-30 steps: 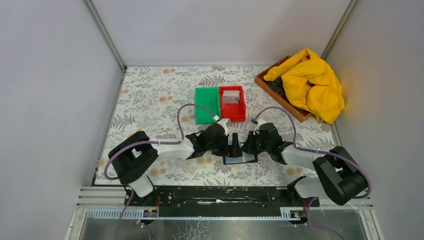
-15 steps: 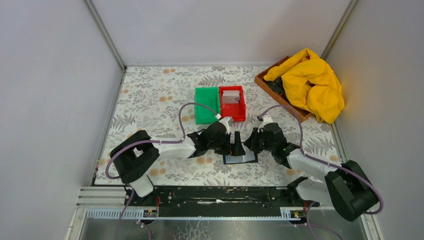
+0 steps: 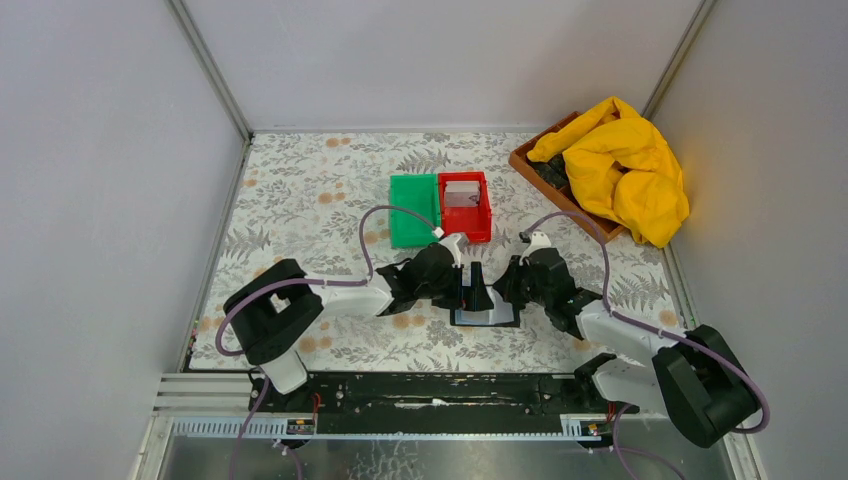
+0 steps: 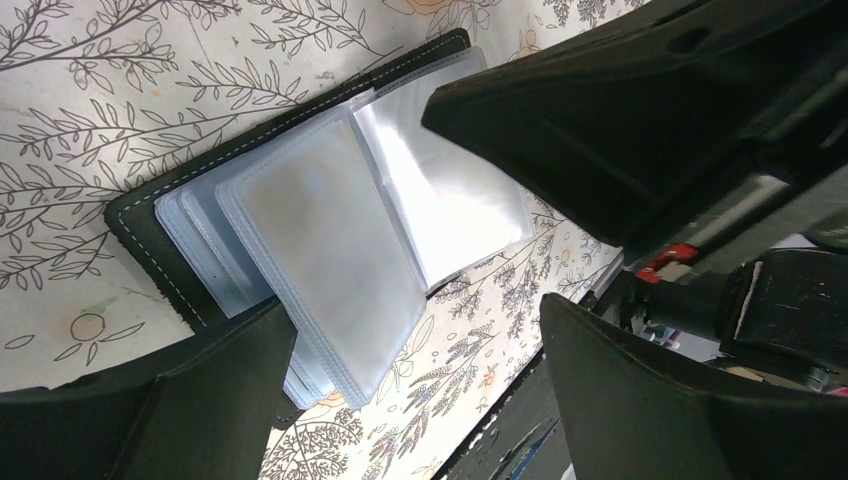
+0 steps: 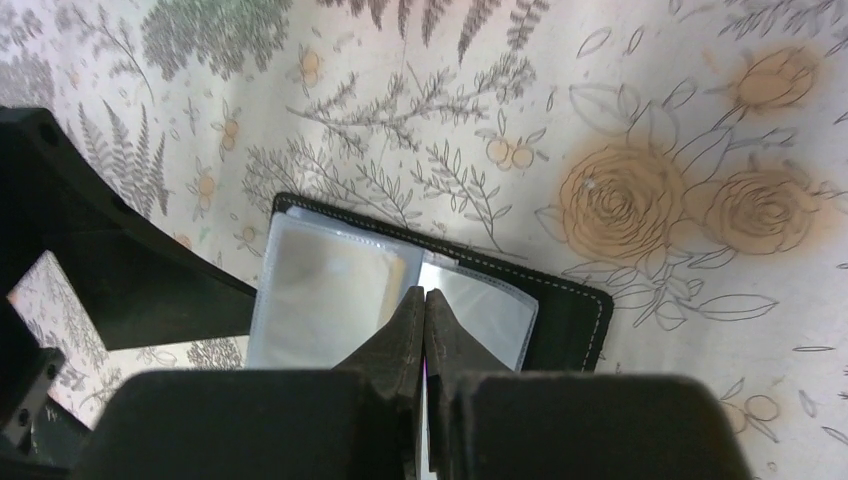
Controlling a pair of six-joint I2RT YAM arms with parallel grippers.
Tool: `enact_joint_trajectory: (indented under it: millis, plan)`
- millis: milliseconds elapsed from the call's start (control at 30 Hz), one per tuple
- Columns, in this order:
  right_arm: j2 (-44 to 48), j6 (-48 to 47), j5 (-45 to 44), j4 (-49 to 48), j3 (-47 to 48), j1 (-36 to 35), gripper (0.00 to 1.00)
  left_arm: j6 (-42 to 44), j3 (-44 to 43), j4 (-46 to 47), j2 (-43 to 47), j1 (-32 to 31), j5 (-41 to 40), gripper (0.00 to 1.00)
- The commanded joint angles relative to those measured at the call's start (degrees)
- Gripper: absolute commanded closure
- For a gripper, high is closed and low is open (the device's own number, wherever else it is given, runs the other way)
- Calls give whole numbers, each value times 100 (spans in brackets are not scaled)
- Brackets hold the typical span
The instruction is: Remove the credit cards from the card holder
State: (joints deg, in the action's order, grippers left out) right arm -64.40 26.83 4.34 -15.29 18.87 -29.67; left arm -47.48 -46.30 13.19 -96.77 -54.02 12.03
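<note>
**Both grippers over the open card holder: one clenched, one spread**

The right gripper is clenched. Its two fingertips press flat together with nothing visible between them. The tip sits over the fold of the card holder, where the two stacks of clear sleeves meet. Whether the tip touches the plastic cannot be told.

The left gripper is spread wide and holds nothing. Its fingers stand on either side of the sleeves and cut off the lower corners of the sleeves in its own wrist view.

The card holder lies opened flat on the floral table, black cover down and sleeves fanned upward. From above, the two gripper heads cover most of it, and only the strip nearest the arm bases shows. The sleeves are glossy and milky, so it is hard to make out whether any card sits inside them.

Beyond the card holder, away from the arm bases, stands a red bin. A pale grey-white credit card lies in it, too small for its face to be read. A green bin touches the red bin on its left side. Well to the right of the card holder and farther back, a wooden tray lies by the wall, mostly hidden under a yellow cloth.
</note>
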Motion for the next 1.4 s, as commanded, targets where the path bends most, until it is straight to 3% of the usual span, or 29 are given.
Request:
enact_joint_trajectory:
  millis: [0, 233, 700, 1367]
  plan:
    - [-364, -3, 346, -158, 125, 22, 100, 94, -76, -5, 305, -45, -103, 3]
    - [-526, -11, 510, -210, 151, 15, 100, 329, 37, -637, 692, -45, -531, 2]
    - [-664, 11, 603, -260, 169, 14, 100, 8, 184, 119, 330, -41, -96, 2]
    - [-686, 15, 611, -255, 176, 14, 100, -53, -18, 247, 12, -42, 60, 2]
